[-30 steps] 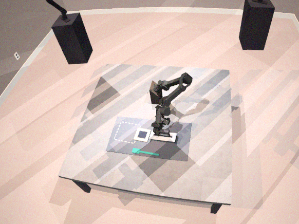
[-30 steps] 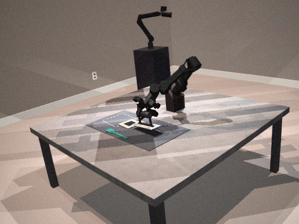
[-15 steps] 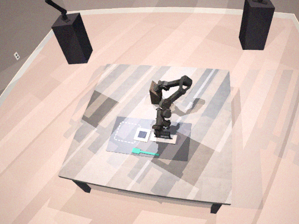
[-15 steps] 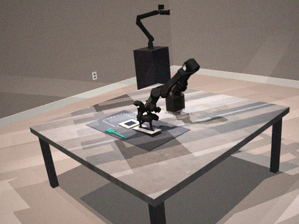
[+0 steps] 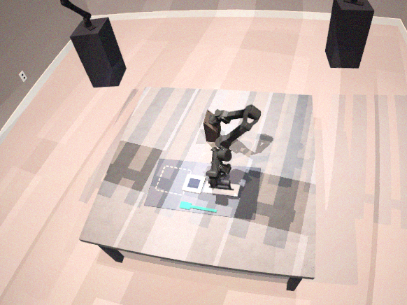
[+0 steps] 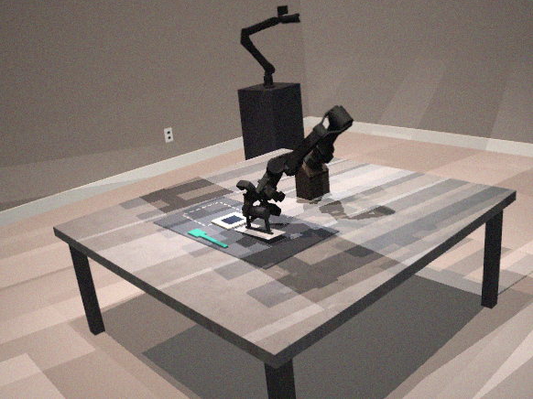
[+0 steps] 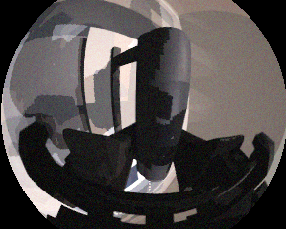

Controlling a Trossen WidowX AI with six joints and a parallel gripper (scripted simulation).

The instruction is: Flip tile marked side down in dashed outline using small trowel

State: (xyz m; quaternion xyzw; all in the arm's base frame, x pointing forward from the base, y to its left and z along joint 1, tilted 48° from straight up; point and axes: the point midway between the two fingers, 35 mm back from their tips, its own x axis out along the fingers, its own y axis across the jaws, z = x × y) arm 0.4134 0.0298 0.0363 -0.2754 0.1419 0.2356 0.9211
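The tile (image 5: 193, 183) (image 6: 230, 220) is white with a dark blue square facing up. It lies on the grey mat (image 5: 154, 199) (image 6: 293, 247), just right of the dashed outline (image 5: 176, 167). My gripper (image 5: 218, 182) (image 6: 258, 223) stands right beside the tile's right edge, shut on the dark handle (image 7: 162, 95) of the trowel. The trowel's white flat blade (image 5: 225, 190) (image 6: 266, 234) rests low on the mat under the gripper, to the right of the tile. The wrist view shows little but the handle and the fingers.
A teal flat tool (image 5: 197, 207) (image 6: 207, 237) lies on the mat's front edge, in front of the tile. The arm's base (image 5: 211, 127) (image 6: 312, 183) stands behind the mat. Two dark camera pedestals (image 5: 98, 52) (image 5: 347, 31) stand on the floor beyond the table.
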